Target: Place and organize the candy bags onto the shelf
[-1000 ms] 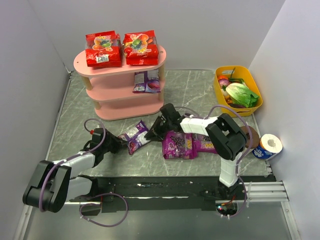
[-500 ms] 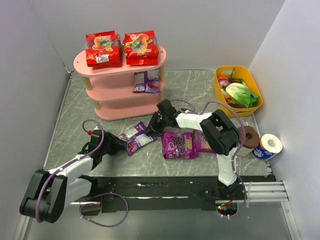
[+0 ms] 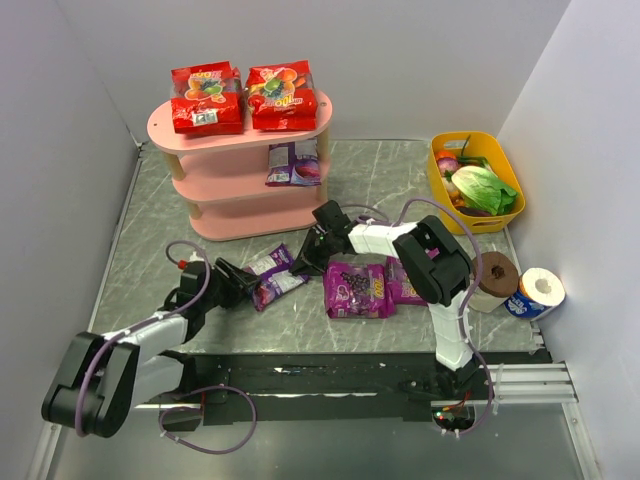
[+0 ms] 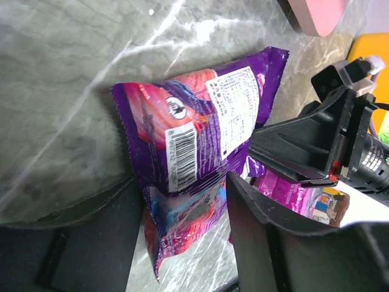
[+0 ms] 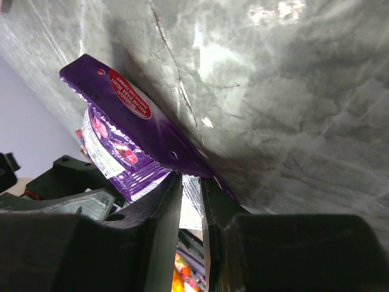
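Left arm: lies low along the grey marbled table top (image 3: 150, 250), running from the lower left of the overhead frame toward centre. Left gripper (image 4: 185, 182) jaws are spread wide, one finger against each side edge of the near end of a flat glossy blue-violet candy bag (image 4: 194, 140). Cannot tell whether they press.

Right arm: folded back from its base, forearm reaching toward frame centre. Right gripper (image 5: 190, 177) jaws are almost together, pinching that bag's far sealed edge.

The bag lies at frame centre, just below the pink three-tier oval shelf with pale wooden posts (image 3: 230, 183).

Count, six bags:
- Red fruit-print: two (image 3: 207, 98) (image 3: 281, 95), side by side on the top tier.
- Blue-violet: two, one on the middle tier (image 3: 294, 163), one between the grippers.
- Magenta-purple grape-print: two (image 3: 356, 290) (image 3: 408, 285), overlapping on the table, right of centre.
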`<action>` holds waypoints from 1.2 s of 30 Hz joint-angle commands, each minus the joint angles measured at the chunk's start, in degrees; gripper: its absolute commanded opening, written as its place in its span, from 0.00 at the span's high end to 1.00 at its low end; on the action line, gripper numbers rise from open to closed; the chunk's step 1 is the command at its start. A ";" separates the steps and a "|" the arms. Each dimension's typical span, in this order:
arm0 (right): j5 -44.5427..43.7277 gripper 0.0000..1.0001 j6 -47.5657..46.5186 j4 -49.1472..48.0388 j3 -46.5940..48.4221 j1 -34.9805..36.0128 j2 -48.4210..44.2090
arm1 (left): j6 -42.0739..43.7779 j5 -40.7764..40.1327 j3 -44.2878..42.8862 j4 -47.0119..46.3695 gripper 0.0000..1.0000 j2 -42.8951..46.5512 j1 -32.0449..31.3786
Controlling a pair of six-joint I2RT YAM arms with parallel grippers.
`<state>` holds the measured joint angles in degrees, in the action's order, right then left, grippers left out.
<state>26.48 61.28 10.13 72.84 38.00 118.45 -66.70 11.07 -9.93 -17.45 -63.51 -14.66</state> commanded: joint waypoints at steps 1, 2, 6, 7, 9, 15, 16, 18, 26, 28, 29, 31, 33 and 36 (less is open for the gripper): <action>-1.87 0.74 -0.01 3.84 -0.68 -0.03 2.84 | 0.52 1.58 2.20 -0.29 0.40 -4.86 -0.02; -1.78 0.75 -0.45 4.10 -0.77 -0.12 2.75 | 0.34 1.76 2.11 -1.00 0.41 -5.57 -0.02; -2.05 0.75 -0.81 4.37 -1.29 -0.03 2.22 | -0.10 2.73 0.89 -2.15 0.54 -8.12 -0.02; -1.96 0.75 -0.81 4.28 -1.47 -0.03 2.05 | -0.10 2.73 0.79 -1.80 0.61 -8.04 -0.02; -2.05 0.75 -1.07 4.37 -1.56 -0.12 1.43 | 0.16 2.20 0.44 -0.75 0.68 -7.25 -0.02; -3.98 0.73 -3.00 5.69 -1.82 -0.47 -2.78 | 1.13 0.44 -1.57 8.21 0.88 0.39 -0.02; -4.15 0.70 -3.00 5.60 -2.34 -0.56 -3.75 | 0.87 0.53 -2.01 9.62 0.92 2.66 -0.02; -4.68 0.66 -2.83 5.51 -3.40 -1.00 -7.08 | 0.87 0.36 -3.76 14.10 0.95 5.13 -0.02; -8.02 0.35 -1.77 5.60 -8.94 -3.37 -22.99 | -2.47 -2.01 -12.12 30.53 0.99 19.02 0.59; -8.89 0.33 -1.42 6.04 -10.08 -3.81 -26.67 | -4.39 -2.98 -15.10 33.53 0.99 22.18 0.85; -9.16 0.33 -1.25 6.13 -10.43 -3.98 -27.83 | -4.93 -3.25 -16.07 33.97 0.99 22.98 1.03; -9.52 0.32 -1.33 6.57 -10.96 -4.42 -30.81 | -6.68 -3.86 -19.15 34.94 0.99 24.65 1.29; -10.04 0.32 -1.95 7.53 -11.05 -4.77 -32.40 | -7.65 -4.65 -22.39 35.20 0.99 25.36 1.47; -10.57 0.32 -2.65 9.02 -10.88 -5.21 -34.95 | -8.62 -7.11 -27.57 36.43 0.99 25.54 1.47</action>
<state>18.37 59.86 16.23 62.48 33.36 87.02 -71.85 7.18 -29.74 18.28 -39.24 -13.47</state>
